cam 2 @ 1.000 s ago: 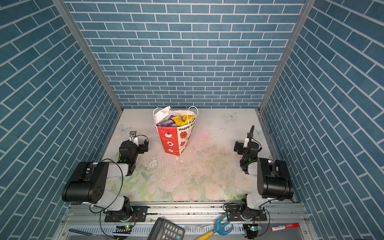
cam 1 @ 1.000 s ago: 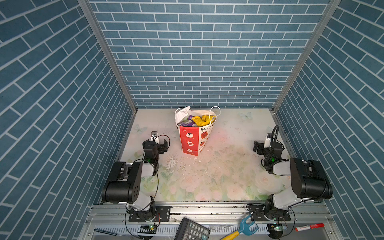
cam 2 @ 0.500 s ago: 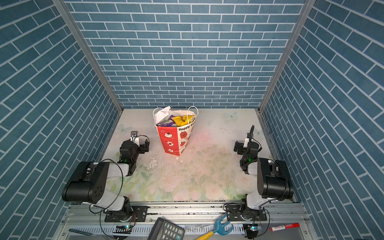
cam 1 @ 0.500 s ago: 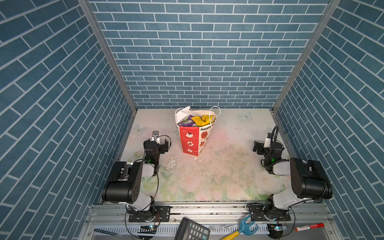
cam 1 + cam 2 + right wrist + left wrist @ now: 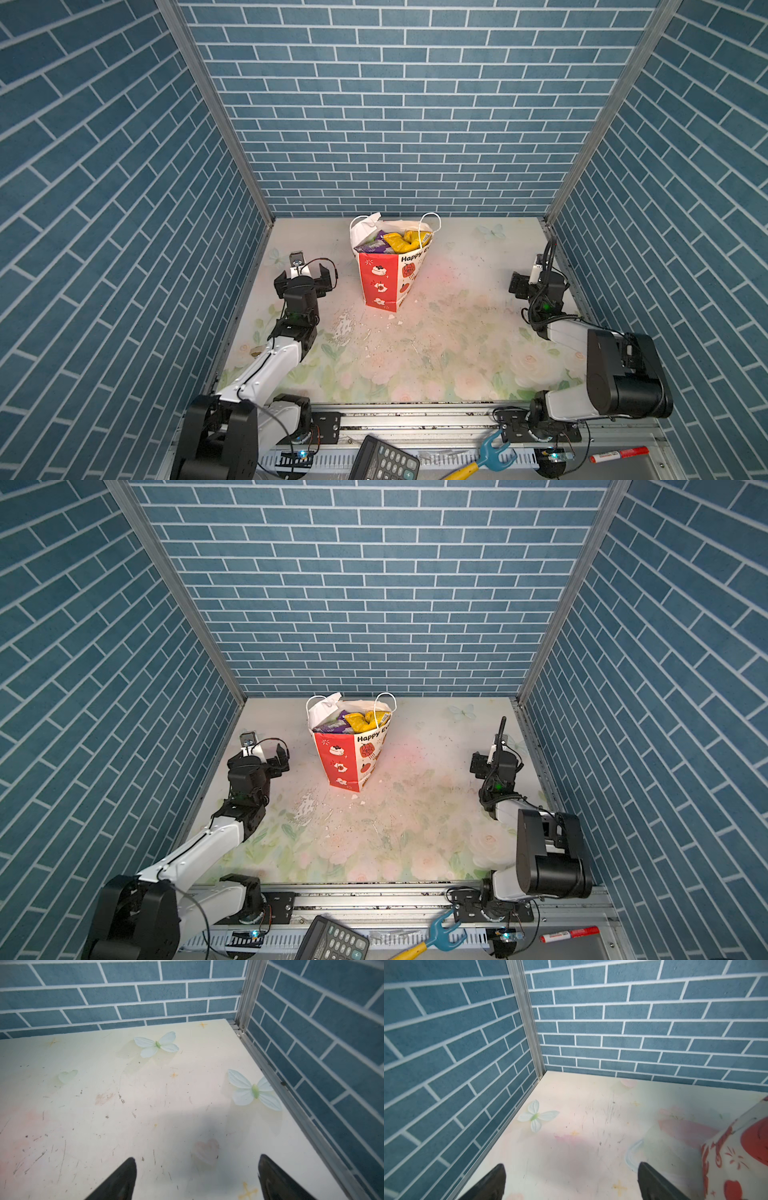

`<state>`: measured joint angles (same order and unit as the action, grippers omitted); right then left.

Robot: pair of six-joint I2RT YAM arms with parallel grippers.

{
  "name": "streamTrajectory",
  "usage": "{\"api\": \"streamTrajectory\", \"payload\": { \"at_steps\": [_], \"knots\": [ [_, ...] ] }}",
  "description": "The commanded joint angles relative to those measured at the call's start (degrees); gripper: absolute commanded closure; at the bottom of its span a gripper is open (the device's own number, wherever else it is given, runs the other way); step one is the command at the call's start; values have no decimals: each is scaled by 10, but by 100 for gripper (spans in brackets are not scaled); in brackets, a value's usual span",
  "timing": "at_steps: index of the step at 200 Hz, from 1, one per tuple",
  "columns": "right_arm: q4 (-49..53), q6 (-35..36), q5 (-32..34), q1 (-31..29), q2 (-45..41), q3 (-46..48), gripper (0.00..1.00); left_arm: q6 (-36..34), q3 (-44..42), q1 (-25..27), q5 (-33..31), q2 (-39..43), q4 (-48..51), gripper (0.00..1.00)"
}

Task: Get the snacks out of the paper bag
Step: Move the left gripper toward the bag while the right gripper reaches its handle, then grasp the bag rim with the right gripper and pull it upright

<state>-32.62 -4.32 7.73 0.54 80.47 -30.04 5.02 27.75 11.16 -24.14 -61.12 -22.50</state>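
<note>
Left gripper (image 5: 306,278) (jaws wide) has edged forward — paper bag (image 5: 390,274) untouched.

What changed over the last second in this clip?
The left arm unfolded from its tucked pose. This carried the left end effector slightly up the top views, beside the paper bag. It is open and took hold of nothing. The right end effector, also open, the paper bag and the snacks inside it stayed as they were.

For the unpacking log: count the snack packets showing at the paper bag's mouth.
2. In a top view, a purple packet at the opening's left, a yellow packet beside it. More may be hidden deeper in the paper bag.
</note>
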Motion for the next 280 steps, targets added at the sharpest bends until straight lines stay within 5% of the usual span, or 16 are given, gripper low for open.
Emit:
{"api": "streamTrajectory", "payload": {
  "at_steps": [1, 34, 69, 118, 177, 280],
  "knots": [
    [96, -35, 28, -5, -70, -33, 8, 47, 48, 37, -81, 33, 178, 1],
    [253, -148, -25, -7, -127, -115, 9, 138, 118, 53, -57, 65, 348, 0],
    [394, -243, -115, -31, -105, -199, 12, 160, 168, 53, 33, 71, 409, 0],
    [506, -245, -44, -182, -78, -292, 15, 168, 232, 62, 145, 65, 459, 1],
    [505, -305, -95, -289, 0, -396, 22, 177, 211, 73, 174, 117, 454, 0],
    [446, -354, -168, -340, 92, -491, 42, 189, 174, 74, 207, 139, 415, 0]
  ]
}}
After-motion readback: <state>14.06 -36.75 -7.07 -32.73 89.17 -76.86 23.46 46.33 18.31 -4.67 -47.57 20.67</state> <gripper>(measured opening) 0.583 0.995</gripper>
